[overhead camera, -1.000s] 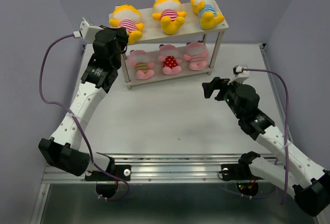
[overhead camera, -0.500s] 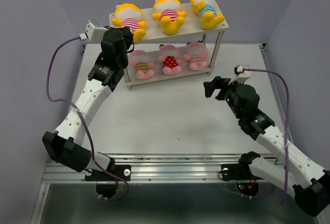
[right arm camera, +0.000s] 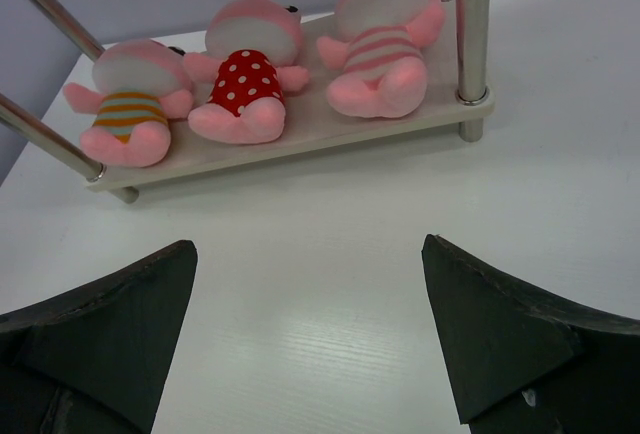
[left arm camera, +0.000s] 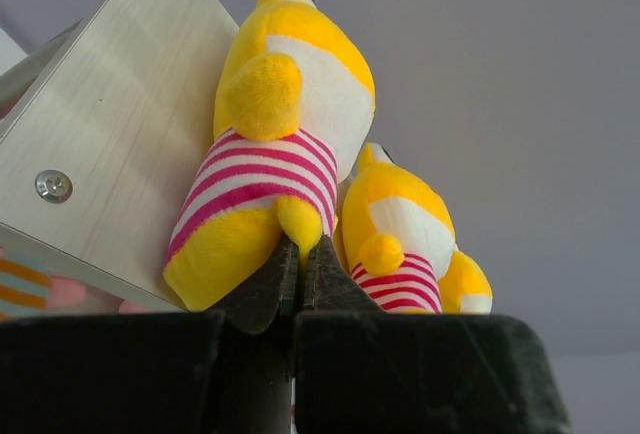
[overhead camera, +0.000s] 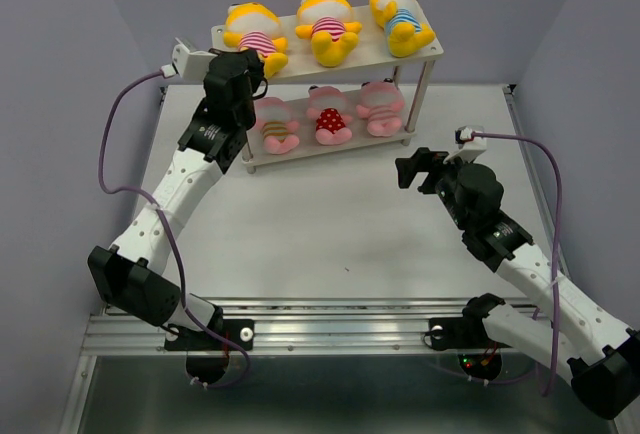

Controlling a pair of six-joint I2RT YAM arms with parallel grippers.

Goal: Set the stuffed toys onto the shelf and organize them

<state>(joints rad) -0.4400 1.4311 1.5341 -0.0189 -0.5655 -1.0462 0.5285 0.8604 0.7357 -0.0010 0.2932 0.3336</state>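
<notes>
The left gripper point(left arm camera: 300, 249), its two fingers pressed together, pinches between its tips the foot of a yellow toy in pink stripes point(left arm camera: 262, 179) at the left end of the shelf's point(overhead camera: 432, 47) top board. The toy lies on its back directly ahead of the fingertips. Its long axis runs away from them, feet near and head toward the far edge, so a straight push along the fingers would likely slide it deeper onto the board.

Beside it on the same board lie a second yellow toy in pink stripes point(overhead camera: 328, 29) and a yellow toy in blue stripes point(overhead camera: 398, 16). Three pink toys line the lower board: one with yellow stripes point(right arm camera: 135, 114), one in red with white dots point(right arm camera: 243, 84) and one with pink stripes point(right arm camera: 385, 49).

The right gripper point(right arm camera: 308, 249) hangs wide open and empty above the table point(overhead camera: 330, 214), facing the lower board and well apart from the top-left toy. The left arm is by far the nearer for any final nudge. All six toys appear shelved, so the job looks close to done.
</notes>
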